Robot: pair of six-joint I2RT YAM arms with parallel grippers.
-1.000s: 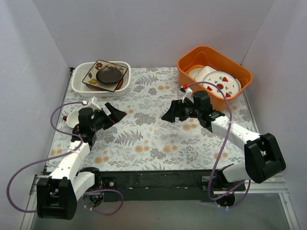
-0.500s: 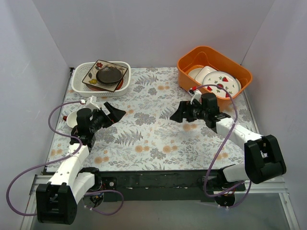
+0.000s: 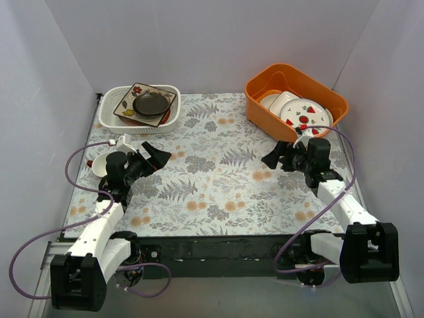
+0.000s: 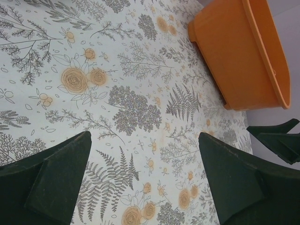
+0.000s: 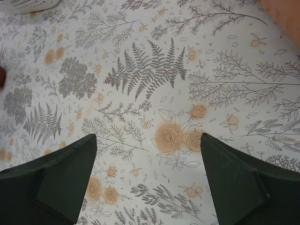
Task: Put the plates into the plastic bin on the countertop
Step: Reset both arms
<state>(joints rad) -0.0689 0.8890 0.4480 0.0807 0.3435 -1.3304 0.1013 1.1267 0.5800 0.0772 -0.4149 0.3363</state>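
The plates [image 3: 151,104] are stacked inside the white plastic bin [image 3: 112,123] at the back left of the countertop [image 3: 212,192]. A dark dish lies on a cream flowered square plate [image 3: 127,101], and a red rim [image 3: 169,118] shows beneath. My left gripper [image 3: 159,154] hovers open over the fern print in front of the bin, nothing between its fingers [image 4: 54,176]. My right gripper [image 3: 271,158] is open and empty too, over the right side of the countertop, with only the flower print between its fingers [image 5: 243,183]. One corner of the bin [image 5: 26,4] shows in the right wrist view.
An orange tub [image 3: 265,116] at the back right holds white plates with red strawberry marks [image 3: 306,114]. It also shows in the left wrist view as an orange tub [image 4: 239,51]. A small white cup [image 3: 99,164] sits by the left arm. White walls close in three sides.
The right arm has drawn back to the right, from the middle of the countertop to just in front of the orange tub. The left arm has barely shifted. Both grippers stayed open.
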